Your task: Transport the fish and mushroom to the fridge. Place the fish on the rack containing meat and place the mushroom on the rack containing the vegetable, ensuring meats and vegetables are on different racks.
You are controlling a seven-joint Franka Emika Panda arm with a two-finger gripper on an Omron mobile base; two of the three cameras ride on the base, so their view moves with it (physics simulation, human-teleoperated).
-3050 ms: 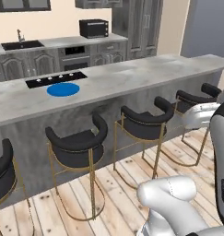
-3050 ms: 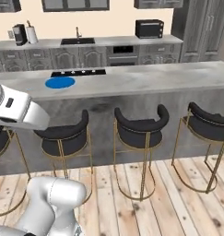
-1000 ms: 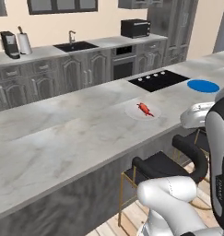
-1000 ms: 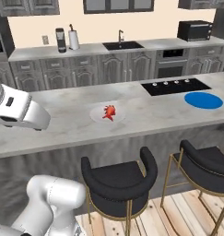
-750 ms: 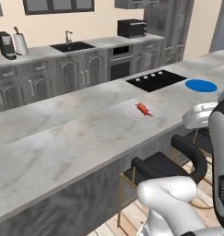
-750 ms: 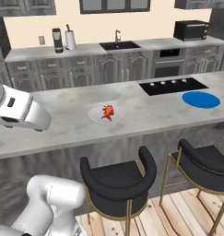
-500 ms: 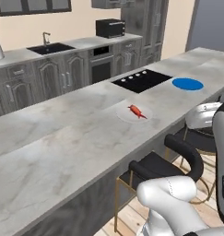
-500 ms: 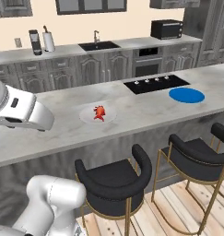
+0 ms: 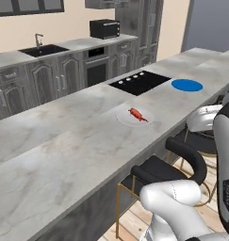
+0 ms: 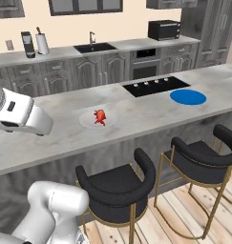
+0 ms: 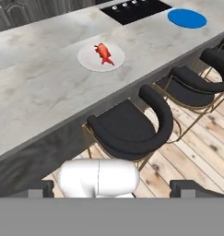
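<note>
1. Left base view: fish (image 9: 137, 114) lying on a pale round plate (image 9: 126, 119) on the grey marble counter (image 9: 64, 155), near the front edge; black cooktop (image 9: 140, 82) and blue disc (image 9: 187, 85) further along to the right; long axis of the fish running from upper left to lower right in this view, roughly across the counter's width; head end not distinguishable. Black stool (image 9: 163, 172) directly below that stretch of counter.

2. Right base view: fish (image 10: 100, 116) on the plate (image 10: 89, 121), appearing shorter here, long axis close to vertical in the picture; plate between the arm's white link at left and the cooktop (image 10: 156, 86); sink (image 10: 94, 47) and microwave (image 10: 163, 29) on the rear counter, well apart from the work area; mushroom and fridge not identified.

3. Hand view: gripper (image 11: 112, 189) with finger tips spread fully apart at the bottom corners, nothing between them; fish (image 11: 103, 53) well ahead on the plate (image 11: 88, 61), long axis tilted slightly from vertical in this view; stool (image 11: 132, 126) between gripper and counter edge.

4. Step in hand, as judged: approach to the first pick, fish not yet grasped; nothing yet moved toward the fridge.

5. Next move, as judged: reach over the stool and counter edge; descend above the fish; turn the wrist to set the jaws across the short axis; close gently on the small piece.
</note>
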